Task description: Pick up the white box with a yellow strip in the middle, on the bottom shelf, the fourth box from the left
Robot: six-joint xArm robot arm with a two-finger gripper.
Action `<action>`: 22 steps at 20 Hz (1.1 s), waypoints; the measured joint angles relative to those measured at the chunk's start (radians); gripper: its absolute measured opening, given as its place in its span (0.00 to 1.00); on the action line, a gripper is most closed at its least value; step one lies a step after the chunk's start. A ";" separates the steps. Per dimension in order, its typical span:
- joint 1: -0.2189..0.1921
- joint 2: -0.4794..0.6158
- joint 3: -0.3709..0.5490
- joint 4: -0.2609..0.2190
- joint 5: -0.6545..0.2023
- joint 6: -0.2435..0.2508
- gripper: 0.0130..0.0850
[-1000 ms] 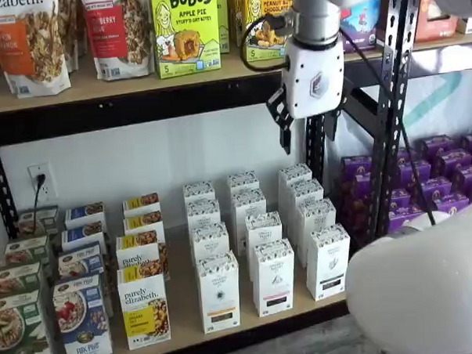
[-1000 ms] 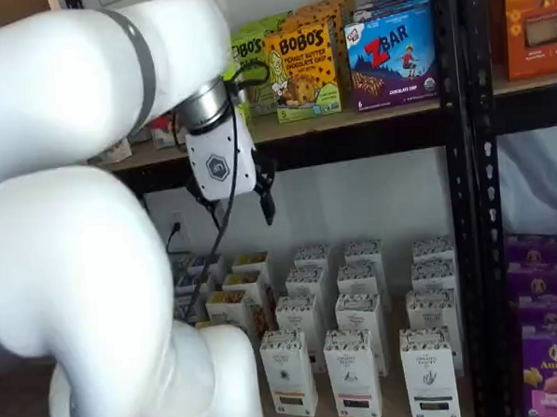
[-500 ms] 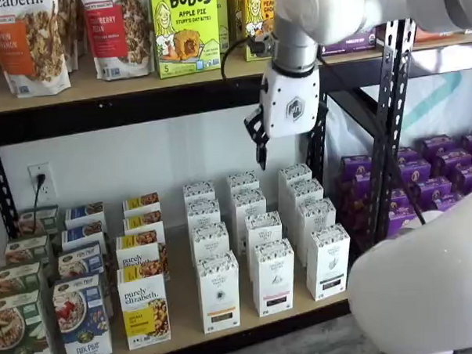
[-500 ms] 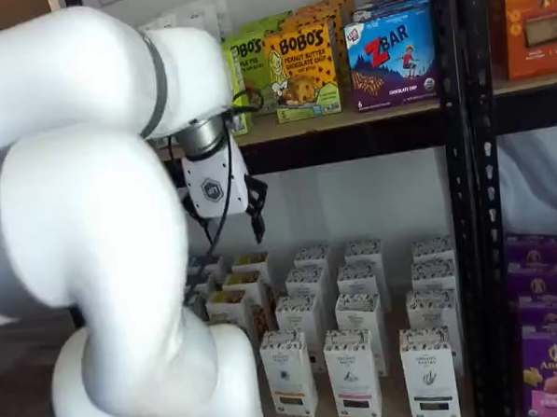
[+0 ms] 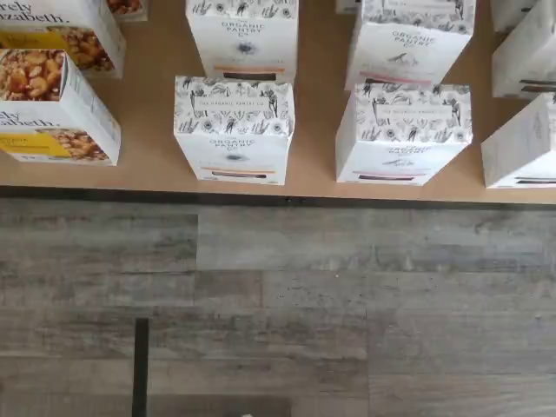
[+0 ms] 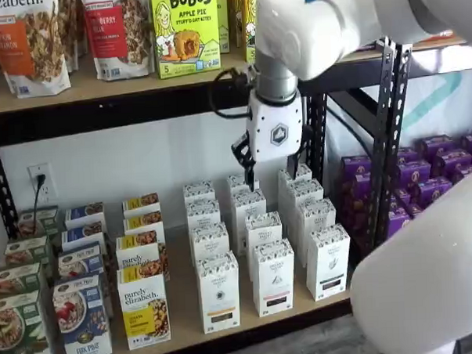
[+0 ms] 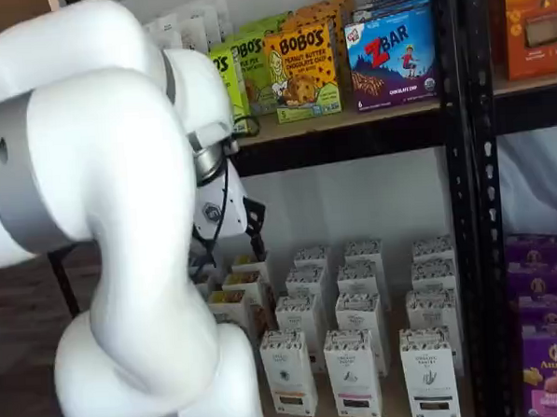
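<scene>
Three front white cartons, yellow-banded white box [image 6: 218, 293] leftmost; gripper [image 6: 250, 172] finger gap untellable.

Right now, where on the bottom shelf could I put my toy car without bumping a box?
The tan wooden bottom shelf has a bare lane between the yellow-labelled granola boxes and the tall white carton with the yellow band. A thin bare strip runs along the front edge. The white cartons themselves stand crowded, with only slim gaps.

We see the tan counter [image 6: 183, 305] carrying rows of upright cartons. The white box [image 6: 218, 291] stands at its front edge, beside a purely elizabeth box [image 6: 144, 312].
</scene>
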 joint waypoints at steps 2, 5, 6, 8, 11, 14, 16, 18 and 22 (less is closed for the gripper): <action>0.004 0.025 0.012 0.000 -0.035 0.007 1.00; 0.010 0.065 0.037 0.006 -0.101 0.014 1.00; 0.013 0.082 0.047 0.005 -0.129 0.020 1.00; 0.021 0.121 0.062 0.008 -0.183 0.029 1.00; 0.032 0.175 0.066 0.022 -0.232 0.032 1.00; 0.041 0.237 0.062 0.035 -0.283 0.033 1.00; 0.045 0.277 0.052 0.032 -0.307 0.041 1.00; 0.047 0.314 0.041 0.016 -0.330 0.058 1.00; 0.038 0.398 0.011 0.015 -0.380 0.051 1.00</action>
